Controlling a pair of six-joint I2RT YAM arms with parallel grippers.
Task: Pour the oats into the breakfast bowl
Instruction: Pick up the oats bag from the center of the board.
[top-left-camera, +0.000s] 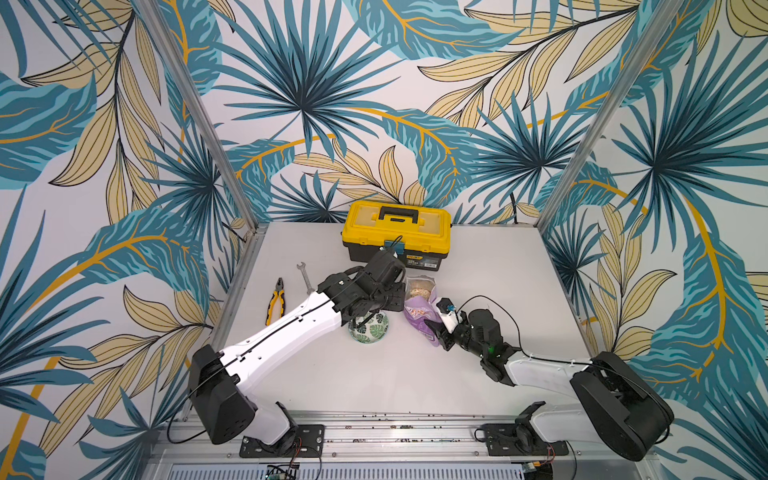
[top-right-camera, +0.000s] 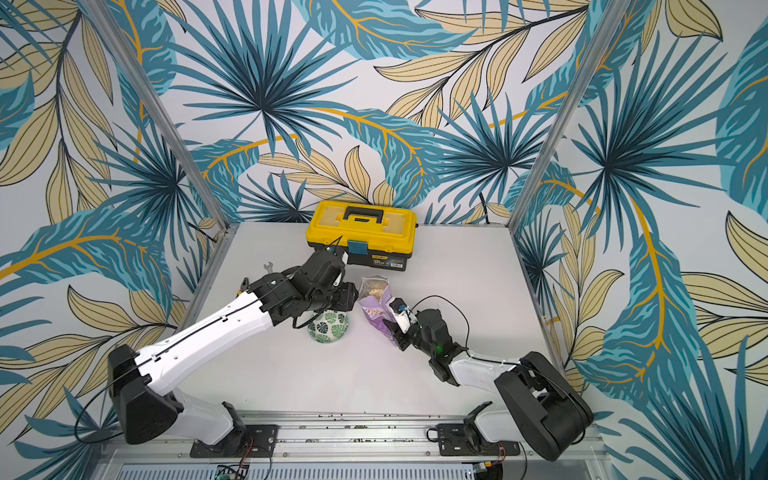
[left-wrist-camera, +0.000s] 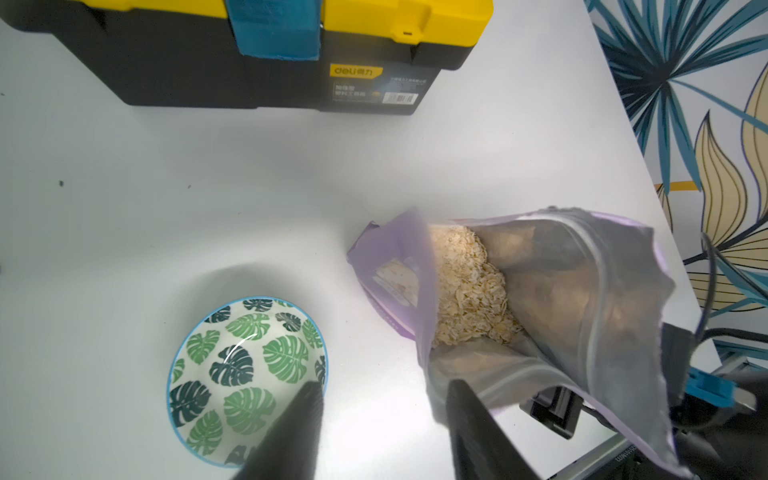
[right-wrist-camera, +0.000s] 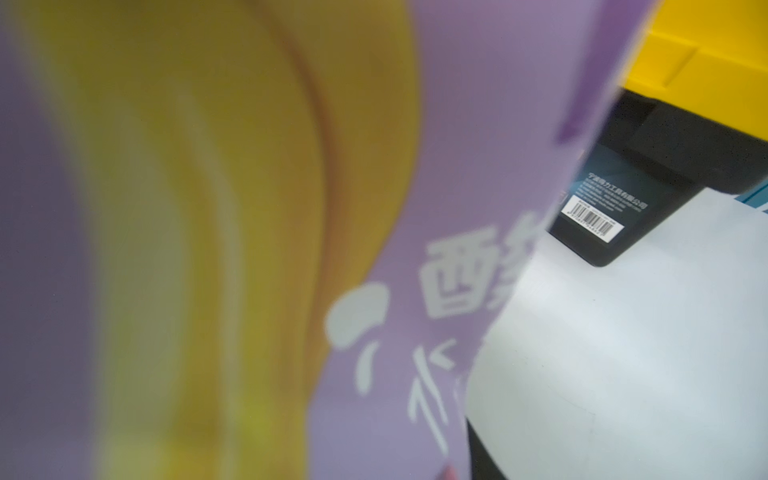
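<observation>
I count five things on my desk (top-left-camera: 415, 374). There is one bowl (top-left-camera: 371, 329) near the middle. There is one bag (top-left-camera: 419, 309) just beside it, with one heap of oats (left-wrist-camera: 469, 286) inside. One toolbox (top-left-camera: 396, 232) sits at the back edge. Two tools lie near the left edge: one pliers (top-left-camera: 276, 301) and one wrench (top-left-camera: 305, 276). I also count two arms, one left arm (top-left-camera: 282, 332) and one right arm (top-left-camera: 540, 370).
</observation>
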